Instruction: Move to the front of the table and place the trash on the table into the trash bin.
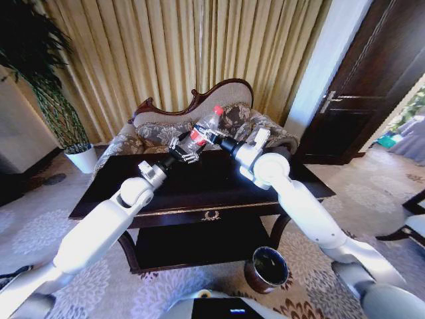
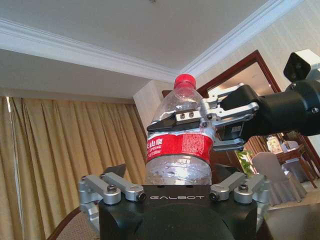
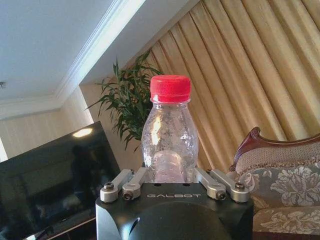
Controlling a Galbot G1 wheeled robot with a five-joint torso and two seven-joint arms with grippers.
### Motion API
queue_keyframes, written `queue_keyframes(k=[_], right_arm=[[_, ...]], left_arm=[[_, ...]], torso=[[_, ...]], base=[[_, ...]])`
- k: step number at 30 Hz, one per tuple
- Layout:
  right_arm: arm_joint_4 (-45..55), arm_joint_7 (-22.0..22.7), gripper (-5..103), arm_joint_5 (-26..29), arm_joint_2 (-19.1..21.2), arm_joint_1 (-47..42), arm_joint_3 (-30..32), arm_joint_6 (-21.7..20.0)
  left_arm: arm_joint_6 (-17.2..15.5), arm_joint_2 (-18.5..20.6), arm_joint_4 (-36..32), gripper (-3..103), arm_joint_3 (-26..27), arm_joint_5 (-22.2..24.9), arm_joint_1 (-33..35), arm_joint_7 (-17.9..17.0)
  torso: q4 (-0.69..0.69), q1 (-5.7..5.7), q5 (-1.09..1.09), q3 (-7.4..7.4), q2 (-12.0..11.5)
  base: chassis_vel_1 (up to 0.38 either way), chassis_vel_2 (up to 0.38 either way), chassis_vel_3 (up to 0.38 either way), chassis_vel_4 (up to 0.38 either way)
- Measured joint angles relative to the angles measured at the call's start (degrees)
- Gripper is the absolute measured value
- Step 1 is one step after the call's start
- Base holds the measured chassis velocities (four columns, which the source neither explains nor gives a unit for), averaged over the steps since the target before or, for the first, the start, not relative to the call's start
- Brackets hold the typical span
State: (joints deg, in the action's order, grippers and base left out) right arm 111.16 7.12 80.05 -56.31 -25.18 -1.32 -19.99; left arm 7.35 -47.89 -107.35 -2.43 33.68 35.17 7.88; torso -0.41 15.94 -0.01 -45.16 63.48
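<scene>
A clear plastic bottle (image 1: 204,126) with a red cap and a red-and-white label hangs tilted in the air above the back of the dark table (image 1: 199,193). My left gripper (image 1: 189,149) is open around its lower end. My right gripper (image 1: 211,136) is shut on its upper body, just under the neck. The left wrist view has the bottle (image 2: 180,160) rising from my left gripper (image 2: 177,181), with the right gripper (image 2: 202,127) clamped across it above the label. In the right wrist view the bottle (image 3: 167,135) stands between the right gripper (image 3: 169,175) links. The trash bin (image 1: 252,279) stands on the carpet below the table's front right.
A patterned upholstered bench (image 1: 159,129) stands right behind the table. A plant in a white pot (image 1: 83,158) is at the far left, curtains hang behind, and a dark door (image 1: 372,80) is at the right. A chair leg (image 1: 405,229) shows at the right edge.
</scene>
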Motion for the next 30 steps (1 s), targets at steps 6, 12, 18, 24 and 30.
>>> queue_keyframes(k=[6,12,18,24,30], right_arm=[[0.5,-0.3,25,0.0,0.7,-0.8,0.6,0.0],[0.8,-0.3,25,-0.2,1.4,-2.0,1.6,0.1],[1.2,-1.0,25,-0.6,2.5,-3.8,4.2,0.3],[0.6,-1.0,25,-1.9,2.9,-4.3,5.6,1.4],[-1.5,-0.4,25,-10.1,4.3,-5.6,6.6,1.9]], left_arm=[[-0.2,0.5,-0.7,100,0.6,0.3,0.9,0.0],[-1.2,0.8,-1.8,100,1.8,1.7,2.2,-0.3],[-1.8,1.6,-3.3,100,5.0,3.3,4.7,-1.4],[-2.0,2.7,-4.5,100,7.5,3.5,7.1,-1.4],[-3.0,4.1,-6.6,100,13.4,4.3,11.7,-3.4]], torso=[[0.0,0.0,0.0,0.0,0.0],[0.0,0.0,0.0,0.0,0.0],[0.0,0.0,0.01,0.0,0.0],[0.0,0.0,0.0,0.0,0.0],[0.0,0.0,0.0,0.0,0.0]], base=[[0.0,0.0,0.0,0.0],[0.0,0.0,0.0,0.0],[0.0,0.0,0.0,0.0],[0.0,0.0,0.0,0.0],[0.0,0.0,0.0,0.0]])
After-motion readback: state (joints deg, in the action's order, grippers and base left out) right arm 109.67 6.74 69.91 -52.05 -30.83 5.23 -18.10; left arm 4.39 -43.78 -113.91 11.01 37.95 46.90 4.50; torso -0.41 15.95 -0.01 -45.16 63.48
